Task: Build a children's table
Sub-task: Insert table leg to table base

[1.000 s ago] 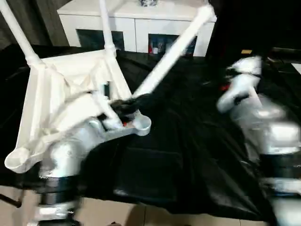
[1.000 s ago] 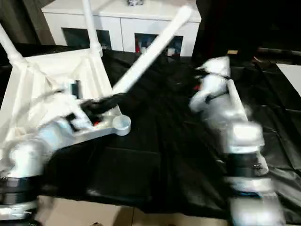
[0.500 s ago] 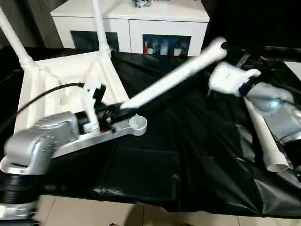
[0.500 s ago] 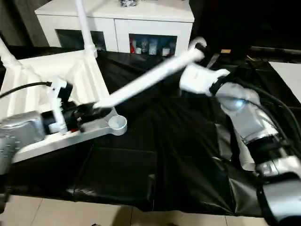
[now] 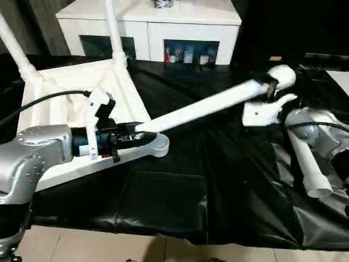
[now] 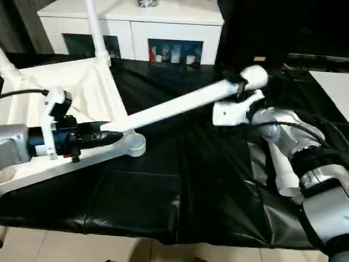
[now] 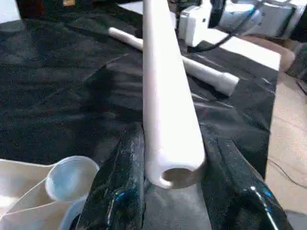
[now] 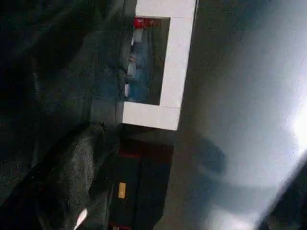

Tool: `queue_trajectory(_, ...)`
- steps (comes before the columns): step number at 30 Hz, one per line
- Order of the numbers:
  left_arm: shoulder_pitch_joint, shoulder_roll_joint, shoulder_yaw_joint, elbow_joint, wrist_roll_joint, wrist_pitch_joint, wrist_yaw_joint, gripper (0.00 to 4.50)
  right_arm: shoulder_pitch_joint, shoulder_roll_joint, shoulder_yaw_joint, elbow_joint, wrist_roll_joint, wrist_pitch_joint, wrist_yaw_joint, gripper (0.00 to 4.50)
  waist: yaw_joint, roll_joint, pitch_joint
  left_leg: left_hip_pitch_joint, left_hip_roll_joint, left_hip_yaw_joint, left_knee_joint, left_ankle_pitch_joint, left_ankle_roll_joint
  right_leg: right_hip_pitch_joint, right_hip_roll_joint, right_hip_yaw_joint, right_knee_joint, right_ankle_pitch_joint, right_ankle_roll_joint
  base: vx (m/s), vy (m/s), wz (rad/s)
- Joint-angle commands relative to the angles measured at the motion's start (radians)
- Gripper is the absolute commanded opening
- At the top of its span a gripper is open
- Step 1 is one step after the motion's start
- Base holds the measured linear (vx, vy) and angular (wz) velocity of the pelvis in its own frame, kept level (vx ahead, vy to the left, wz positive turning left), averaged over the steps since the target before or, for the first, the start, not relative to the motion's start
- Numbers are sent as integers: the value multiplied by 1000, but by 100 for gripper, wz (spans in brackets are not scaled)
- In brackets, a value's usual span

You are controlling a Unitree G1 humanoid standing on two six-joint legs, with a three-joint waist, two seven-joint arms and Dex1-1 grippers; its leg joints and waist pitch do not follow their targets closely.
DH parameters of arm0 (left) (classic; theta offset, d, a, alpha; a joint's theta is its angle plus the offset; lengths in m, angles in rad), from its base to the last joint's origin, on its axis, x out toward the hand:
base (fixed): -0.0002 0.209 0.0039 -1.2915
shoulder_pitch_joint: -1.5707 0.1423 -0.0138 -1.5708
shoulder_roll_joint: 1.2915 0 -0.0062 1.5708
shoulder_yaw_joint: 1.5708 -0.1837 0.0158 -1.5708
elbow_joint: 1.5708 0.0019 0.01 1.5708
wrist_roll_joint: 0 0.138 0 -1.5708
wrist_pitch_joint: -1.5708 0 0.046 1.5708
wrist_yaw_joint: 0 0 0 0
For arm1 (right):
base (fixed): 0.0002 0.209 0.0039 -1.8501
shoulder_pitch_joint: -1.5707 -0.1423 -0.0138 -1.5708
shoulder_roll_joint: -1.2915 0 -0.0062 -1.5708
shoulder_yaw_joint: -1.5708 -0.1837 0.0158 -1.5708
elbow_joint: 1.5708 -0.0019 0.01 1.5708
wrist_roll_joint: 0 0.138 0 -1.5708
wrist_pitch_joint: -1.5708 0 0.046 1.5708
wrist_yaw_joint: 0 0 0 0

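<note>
Black crinkled sheeting covers the work table (image 5: 180,191); a white cabinet (image 5: 147,27) stands behind. Left gripper (image 7: 172,191) clamps the open, hollow end of a smooth white tube leg (image 5: 202,109), one finger (image 7: 117,187) on each side. Leg's long axis runs from the gripper toward 2 o'clock, rising. Right gripper (image 5: 270,90), jaws spread wide, sits at its far tip. Just below the held end: a rounded corner socket (image 5: 159,143) of the ribbed white top (image 5: 60,103). A loose leg (image 5: 305,164) lies at 4 o'clock.
</note>
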Motion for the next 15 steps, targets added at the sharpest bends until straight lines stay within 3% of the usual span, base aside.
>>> queue_trajectory(1, 6, 18, 20, -26, -17, 1, -25, 134, -28, 0, 6, 23, -5, -11, -5, 450, -5, -9, -68, -3, 4, 18, -58, -121, 36, 65, -17, 18, -51, -54, -255, 0, 0, 0)
queue_trajectory(2, 11, 26, 23, -24, -17, -3, -34, 134, -31, 0, 2, 33, -3, -20, -6, 423, -5, -9, -68, -2, 5, 18, -58, -121, 35, 65, -17, 18, -51, -55, -253, 0, 0, 0)
queue_trajectory(5, 14, 32, 26, -22, -20, -4, -41, 134, -37, -1, -2, 49, -4, -39, -8, 411, -5, -8, -68, -2, 5, 19, -57, -122, 35, 63, -16, 18, -50, -45, -255, 0, 0, 0)
queue_trajectory(8, 13, 39, 30, -9, -13, -14, -38, 134, -46, -1, 0, 74, -6, -59, -17, 373, -6, -7, -67, 0, 5, 19, -57, -152, 31, 60, -16, 18, -51, -78, -256, 0, 0, 0)
queue_trajectory(11, 12, 43, 35, 3, -4, -22, -37, 134, -51, 0, 2, 94, -7, -69, -19, 369, -7, -9, -64, -1, 5, 18, -57, -185, 21, 58, -16, 18, -54, -129, -242, 0, 0, 0)
queue_trajectory(13, 13, 44, 38, 8, 0, -27, -39, 134, -51, 3, 1, 103, -3, -82, -10, 328, -8, -10, -63, 0, 5, 18, -57, -203, 14, 54, -16, 18, -56, -158, -233, 0, 0, 0)
queue_trajectory(15, 13, 44, 38, 8, 1, -27, -39, 134, -51, 3, 0, 104, -2, -83, -9, 326, -8, -9, -63, 0, 5, 17, -57, -209, 14, 53, -16, 18, -56, -164, -231, 0, 0, 0)
